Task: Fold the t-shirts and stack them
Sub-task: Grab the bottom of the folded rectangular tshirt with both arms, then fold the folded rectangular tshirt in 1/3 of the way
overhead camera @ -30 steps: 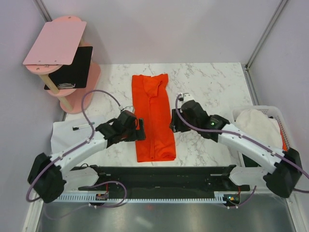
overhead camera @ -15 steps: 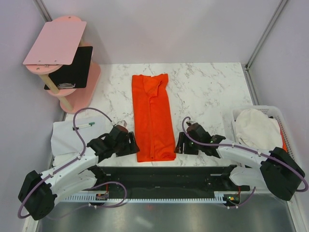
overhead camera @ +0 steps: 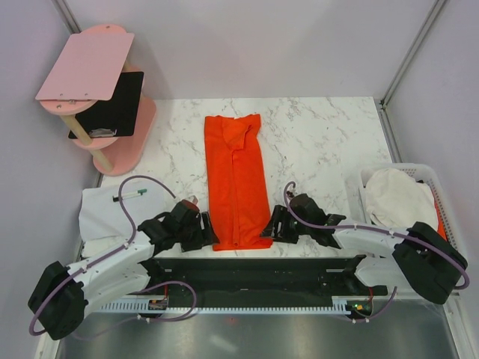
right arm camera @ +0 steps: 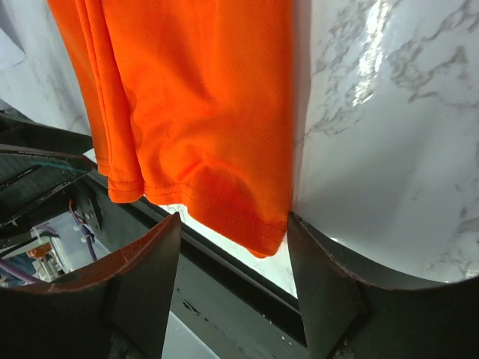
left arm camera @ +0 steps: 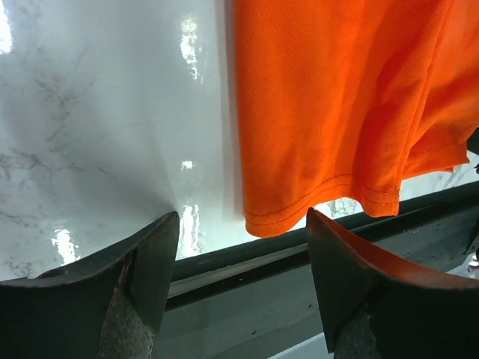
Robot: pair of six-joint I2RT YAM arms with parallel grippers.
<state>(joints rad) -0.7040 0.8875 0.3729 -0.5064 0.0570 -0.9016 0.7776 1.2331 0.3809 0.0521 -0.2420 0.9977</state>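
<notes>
Our bright orange-red fabric t-shirt (overhead camera: pixel 238 179) lies in a long strip on the white marble surface (overhead camera: pixel 322 142). Both spread, our left end effector (overhead camera: pixel 203 229) and right end effector (overhead camera: pixel 274 224) flank its near hem; next we should pinch both corners.

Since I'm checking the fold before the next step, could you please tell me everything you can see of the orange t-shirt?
The orange t-shirt is bright orange-red, fine-knit fabric, folded lengthwise into a narrow strip lying flat on the marble table, collar end far, stitched hem at the near edge. The open left gripper and right gripper each straddle a near hem corner, not clamped.
</notes>
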